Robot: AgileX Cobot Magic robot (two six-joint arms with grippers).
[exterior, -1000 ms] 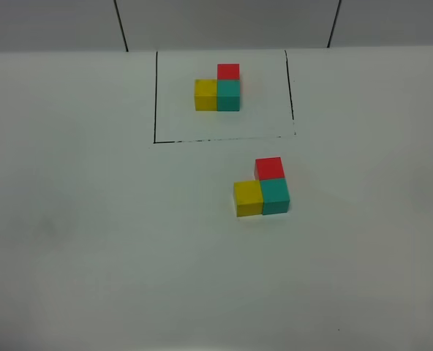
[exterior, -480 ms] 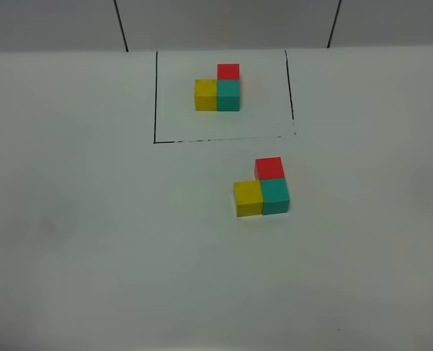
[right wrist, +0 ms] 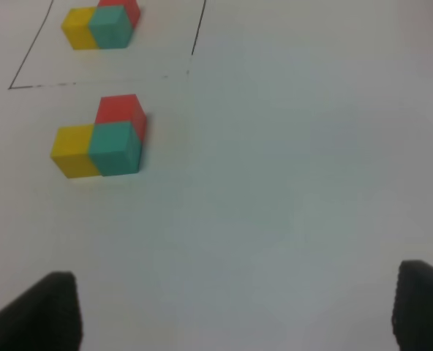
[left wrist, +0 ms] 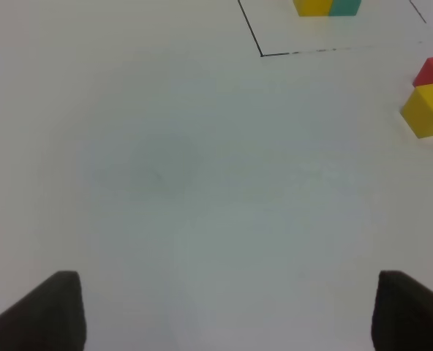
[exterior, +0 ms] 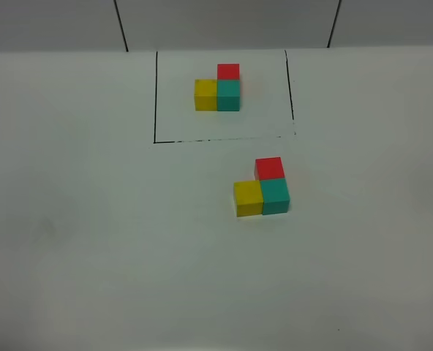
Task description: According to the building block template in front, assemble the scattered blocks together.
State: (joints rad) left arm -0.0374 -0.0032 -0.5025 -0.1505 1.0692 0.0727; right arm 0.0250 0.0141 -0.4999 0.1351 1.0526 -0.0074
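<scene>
The surface [exterior: 92,241] looks smooth, matt and white, like laminate or paper, with no glare. The scattered blocks [exterior: 262,188] are plain matt cubes with flat, even colour and no visible grain; whether wood or plastic cannot be told. The building block template [exterior: 219,91] shares that dull finish, inside a thin black line drawn on the surface.

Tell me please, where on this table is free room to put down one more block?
The table is bare along its left side, its right side, and in front of the assembled cubes. Only the middle is occupied: the template inside its black outline, then a narrow bare strip, then the assembled cubes.
</scene>
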